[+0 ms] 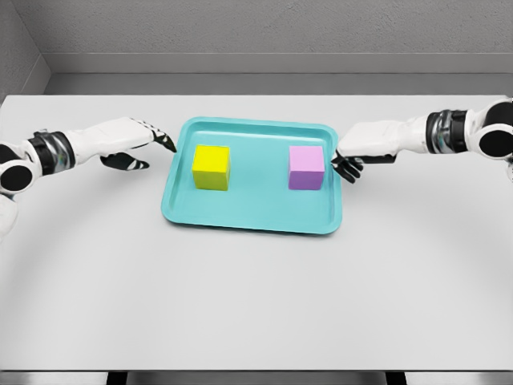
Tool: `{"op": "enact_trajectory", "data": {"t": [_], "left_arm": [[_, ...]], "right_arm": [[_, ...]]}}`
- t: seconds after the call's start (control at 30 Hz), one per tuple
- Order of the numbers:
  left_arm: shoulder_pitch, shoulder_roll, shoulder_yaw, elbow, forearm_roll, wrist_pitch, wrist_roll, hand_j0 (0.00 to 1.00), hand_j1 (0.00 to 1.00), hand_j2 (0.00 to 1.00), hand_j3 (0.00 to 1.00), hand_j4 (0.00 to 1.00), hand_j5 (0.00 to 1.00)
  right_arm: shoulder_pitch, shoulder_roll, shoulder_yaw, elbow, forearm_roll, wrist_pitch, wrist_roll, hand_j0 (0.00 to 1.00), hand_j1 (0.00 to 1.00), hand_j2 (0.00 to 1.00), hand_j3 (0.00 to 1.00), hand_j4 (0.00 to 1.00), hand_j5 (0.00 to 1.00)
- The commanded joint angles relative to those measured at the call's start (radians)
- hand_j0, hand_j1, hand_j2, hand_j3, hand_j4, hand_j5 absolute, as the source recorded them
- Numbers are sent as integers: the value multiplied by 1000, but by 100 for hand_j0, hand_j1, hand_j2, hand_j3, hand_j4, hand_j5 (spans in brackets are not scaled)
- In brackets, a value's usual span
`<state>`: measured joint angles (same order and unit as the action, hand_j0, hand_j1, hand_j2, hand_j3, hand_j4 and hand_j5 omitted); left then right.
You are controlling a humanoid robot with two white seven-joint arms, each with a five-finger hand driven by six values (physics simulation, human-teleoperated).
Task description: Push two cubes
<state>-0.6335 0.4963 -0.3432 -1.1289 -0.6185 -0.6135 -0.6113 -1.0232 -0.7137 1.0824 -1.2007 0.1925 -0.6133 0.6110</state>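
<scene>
White table carried a teal tray; yellow cube and pink cube sat apart inside. Left hand and right hand flanked it, fingers loose, holding nothing. Cubes looked light, rigid; best shoved flat on outer faces.

Head camera, high, angled down over table.

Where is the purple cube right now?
In the head view the purple cube sits on the right side of the teal tray, across from the yellow cube, with the right hand just beside it at the tray's edge.
</scene>
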Motion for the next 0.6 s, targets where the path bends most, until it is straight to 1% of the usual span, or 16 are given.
{"op": "enact_trajectory", "data": {"t": [0.0, 0.03, 0.1, 0.23, 0.37, 0.43, 0.57], "left_arm": [[0, -2, -10, 0, 6, 3, 0, 68, 68, 68, 68, 68, 68], [0, -4, -11, -2, 6, 3, 0, 68, 68, 68, 68, 68, 68], [0, -4, -11, -5, 8, 3, 0, 68, 68, 68, 68, 68, 68], [0, -4, -13, -6, 11, 3, 0, 67, 67, 67, 67, 67, 67], [0, -4, -25, -8, 13, 3, 0, 67, 67, 67, 67, 67, 67], [0, -2, -25, -8, 13, 3, 0, 67, 67, 67, 67, 67, 67], [0, -4, -25, -8, 14, 3, 0, 67, 67, 67, 67, 67, 67]], "right_arm": [[0, 19, 17, 7, 19, 2, 0, 10, 10, 10, 10, 10, 10], [-2, 25, 19, 12, 24, 2, 0, 10, 10, 10, 10, 10, 10], [-14, 37, 31, 44, 25, 2, 0, 10, 10, 10, 10, 10, 10], [-21, 37, 33, 52, 25, 2, 0, 10, 10, 10, 10, 10, 10], [-23, 37, 33, 81, 25, 2, 0, 10, 10, 10, 10, 10, 10], [-28, 40, 34, 104, 25, 2, 0, 10, 10, 10, 10, 10, 10], [-44, 77, 54, 170, 47, 2, 0, 10, 10, 10, 10, 10, 10]]}}
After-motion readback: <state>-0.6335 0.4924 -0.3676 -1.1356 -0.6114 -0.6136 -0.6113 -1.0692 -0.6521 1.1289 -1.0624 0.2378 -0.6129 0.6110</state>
